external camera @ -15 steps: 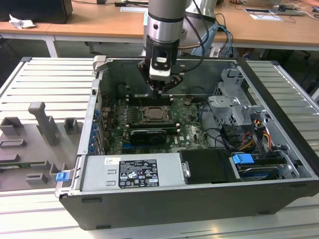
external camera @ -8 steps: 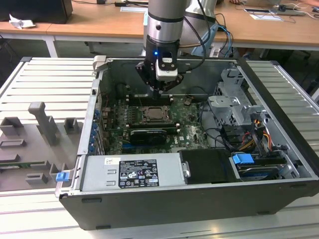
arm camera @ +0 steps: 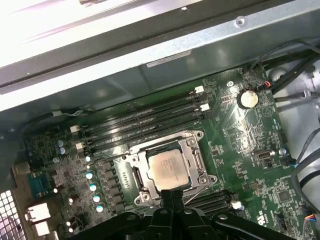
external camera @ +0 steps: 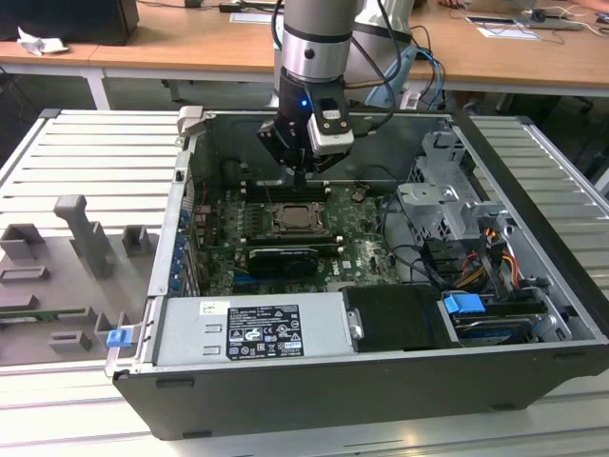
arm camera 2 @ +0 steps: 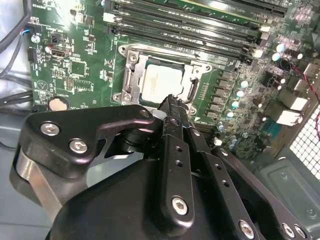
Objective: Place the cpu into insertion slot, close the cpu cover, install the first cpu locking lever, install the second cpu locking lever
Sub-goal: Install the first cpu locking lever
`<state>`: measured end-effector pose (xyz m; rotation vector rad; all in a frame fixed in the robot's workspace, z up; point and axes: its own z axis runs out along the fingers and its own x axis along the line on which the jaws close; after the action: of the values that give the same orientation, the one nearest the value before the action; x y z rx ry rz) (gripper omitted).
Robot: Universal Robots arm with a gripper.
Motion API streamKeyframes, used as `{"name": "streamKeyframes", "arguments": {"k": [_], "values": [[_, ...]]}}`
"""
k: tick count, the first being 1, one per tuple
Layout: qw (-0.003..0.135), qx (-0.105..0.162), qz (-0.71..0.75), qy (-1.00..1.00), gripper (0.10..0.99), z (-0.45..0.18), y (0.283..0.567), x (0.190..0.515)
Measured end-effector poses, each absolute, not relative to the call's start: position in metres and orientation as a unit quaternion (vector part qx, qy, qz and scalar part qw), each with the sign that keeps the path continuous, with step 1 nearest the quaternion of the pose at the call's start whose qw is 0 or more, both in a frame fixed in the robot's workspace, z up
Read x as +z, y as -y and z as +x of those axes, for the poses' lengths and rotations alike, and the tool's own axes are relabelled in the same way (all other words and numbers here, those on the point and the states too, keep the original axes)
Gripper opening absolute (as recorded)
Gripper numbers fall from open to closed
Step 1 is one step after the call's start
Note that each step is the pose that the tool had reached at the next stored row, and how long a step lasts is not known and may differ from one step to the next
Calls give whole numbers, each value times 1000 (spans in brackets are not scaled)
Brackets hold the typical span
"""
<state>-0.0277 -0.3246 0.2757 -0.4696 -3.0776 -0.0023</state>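
Note:
The cpu (arm camera: 167, 169) lies flat in the socket on the green motherboard, its silvery top showing in both wrist views (arm camera 2: 159, 82). The cpu cover (arm camera: 196, 161) is down around it as a metal frame (arm camera 2: 131, 56). A thin wire locking lever (arm camera: 110, 159) runs out from one side of the socket. My gripper (external camera: 301, 177) hangs just above the socket's far edge in the exterior view. Its black fingers are pressed together, tips (arm camera 2: 171, 100) at the socket's rim (arm camera: 172, 192), and nothing shows between them.
The open computer case (external camera: 381, 381) surrounds the board. Memory slots (arm camera: 140, 122) run beside the socket, and a long black card (external camera: 281, 257) lies on its near side. A drive cage (external camera: 442, 200) and cables (external camera: 476, 267) fill the exterior view's right; the power supply (external camera: 257, 328) sits in front.

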Motion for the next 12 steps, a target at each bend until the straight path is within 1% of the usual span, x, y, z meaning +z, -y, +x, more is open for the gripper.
{"name": "streamKeyframes", "arguments": {"k": [12], "values": [[15,-2,-102,995,106,-25,325,276]]}}
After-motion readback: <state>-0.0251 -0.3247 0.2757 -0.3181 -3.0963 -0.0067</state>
